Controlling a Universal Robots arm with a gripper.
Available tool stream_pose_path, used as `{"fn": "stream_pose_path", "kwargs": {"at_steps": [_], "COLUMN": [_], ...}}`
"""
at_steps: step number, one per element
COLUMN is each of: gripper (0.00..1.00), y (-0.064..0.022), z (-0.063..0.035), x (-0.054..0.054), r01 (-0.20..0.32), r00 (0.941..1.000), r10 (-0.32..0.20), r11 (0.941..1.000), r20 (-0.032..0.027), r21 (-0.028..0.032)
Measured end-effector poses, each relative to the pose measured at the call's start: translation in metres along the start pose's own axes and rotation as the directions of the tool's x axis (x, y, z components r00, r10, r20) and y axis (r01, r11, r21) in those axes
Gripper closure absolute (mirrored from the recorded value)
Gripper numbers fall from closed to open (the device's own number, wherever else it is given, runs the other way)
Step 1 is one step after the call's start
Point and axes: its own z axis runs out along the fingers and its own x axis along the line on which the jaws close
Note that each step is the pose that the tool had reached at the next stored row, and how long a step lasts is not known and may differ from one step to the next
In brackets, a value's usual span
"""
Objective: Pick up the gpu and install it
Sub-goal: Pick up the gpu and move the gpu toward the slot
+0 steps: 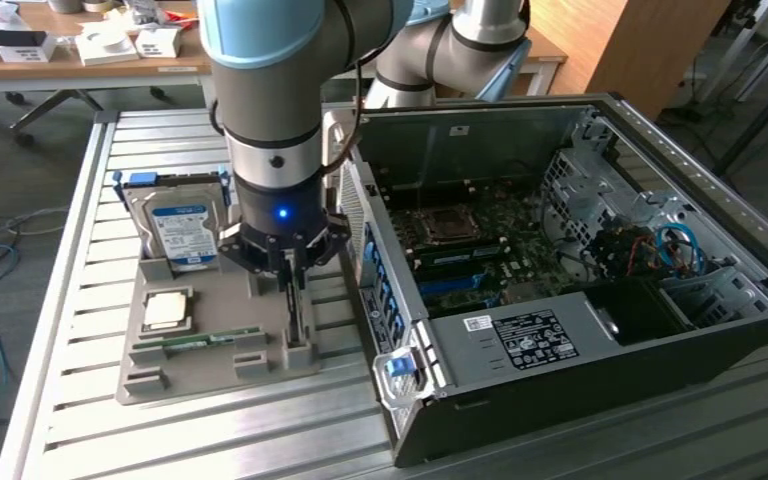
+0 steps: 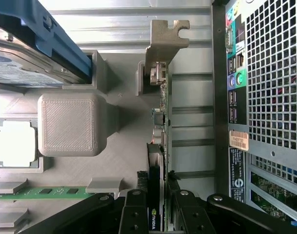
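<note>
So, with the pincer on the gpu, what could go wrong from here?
The pincer holds the gpu by its thin upper edge while it stands slotted in the grey holder; a slanted lift might bind it or let it slip.
The computer case wall stands close beside it, so a swing could strike it.

gpu [image 2: 160, 122] upright in tray [image 1: 157, 375] | case [image 1: 491, 420] beside tray | pincer [image 2: 158, 192] apparently astride gpu

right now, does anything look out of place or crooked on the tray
Nothing stands out. The graphics card stands upright in the grey tray, tool closed on it; hard drive and memory stick sit in their slots.
</note>
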Motion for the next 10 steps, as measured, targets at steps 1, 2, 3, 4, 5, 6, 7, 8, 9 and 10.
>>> {"fn": "stream_pose_path", "kwargs": {"at_steps": [1, 2, 3, 4, 5, 6, 7, 8, 9, 10], "gripper": [0.74, 0.74, 0.74, 0.74, 0.74, 0.74, 0.74, 0.74, 0.74, 0.74], "y": [0.0001, 0.0002, 0.0002, 0.0003, 0.0004, 0.0006, 0.0007, 0.0008, 0.0010, 0.0011], "z": [-0.0017, -0.0034, -0.0052, -0.0074, -0.0095, -0.0120, -0.0146, -0.0174, -0.0201, -0.0230], "x": [0.000, 0.000, 0.000, 0.000, 0.000, 0.000, -0.001, -0.001, -0.001, -0.001], "r01": [0.000, 0.000, 0.000, 0.000, 0.000, 0.000, 0.000, 0.000, 0.000, 0.000], "r00": [1.0000, 1.0000, 1.0000, 1.0000, 1.0000, 1.0000, 1.0000, 1.0000, 1.0000, 1.0000], "r10": [0.000, 0.000, 0.000, 0.000, 0.000, 0.000, 0.000, 0.000, 0.000, 0.000], "r11": [1.0000, 1.0000, 1.0000, 1.0000, 1.0000, 1.0000, 1.0000, 1.0000, 1.0000, 1.0000], "r20": [0.0000, 0.0000, 0.0000, 0.0000, 0.0001, 0.0000, 0.0000, 0.0000, 0.0000, 0.0000], "r21": [0.0000, -0.0001, -0.0001, 0.0000, -0.0001, 0.0000, -0.0001, -0.0001, -0.0001, -0.0001]}}
